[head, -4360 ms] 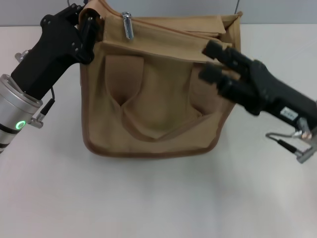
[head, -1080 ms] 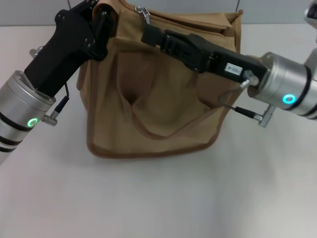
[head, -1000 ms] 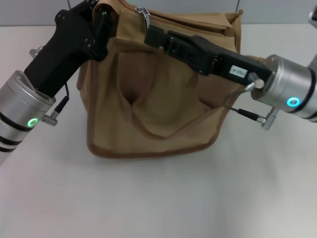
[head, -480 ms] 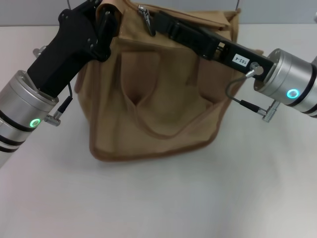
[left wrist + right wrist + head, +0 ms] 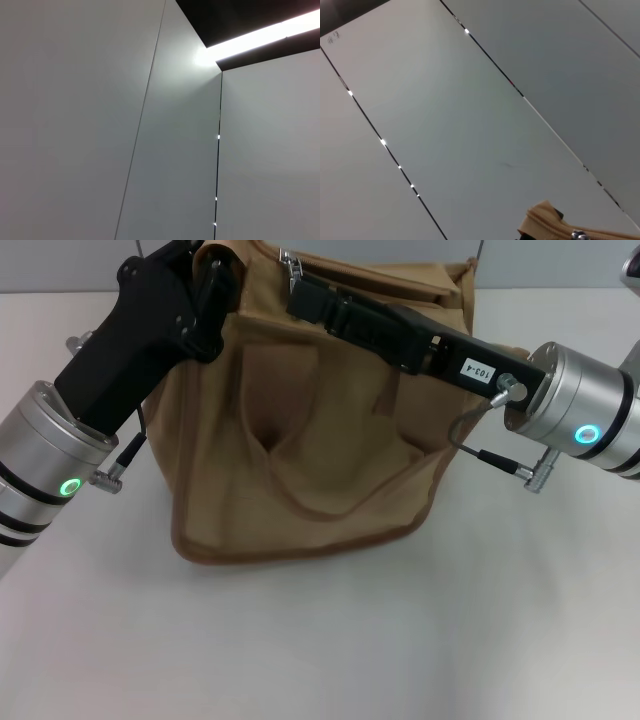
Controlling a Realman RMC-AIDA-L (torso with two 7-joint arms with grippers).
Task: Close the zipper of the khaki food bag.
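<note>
Khaki food bag (image 5: 300, 430) standing upright at the far edge of the desk (image 5: 330, 640), nearer its far left corner, front pocket and strap handles facing the robot. Left gripper (image 5: 210, 275) clamped on the bag's top left corner, fingers pinching the fabric there, same hold as a few seconds ago, bracing that end. Right gripper (image 5: 305, 298) now stretched across the bag's top from the right, fingertips just beside the small silver slider (image 5: 292, 264) near the left end of the zipper (image 5: 380, 280); some seconds back, hanging off the bag's right side, well apart from the slider. Within the last second, only small shifts: up toward the track, then slightly back down, slider barely displaced. Cannot tell whether the right fingers are pinching the pull tab or merely touching it, since the tips are hidden against the fabric. Right wrist view catching just a scrap of tan zipper tape with a metal bit against the wall panels. Judgement: reach completed, grasp being settled, track still open along nearly its full length; pull toward the right end not yet made.
</note>
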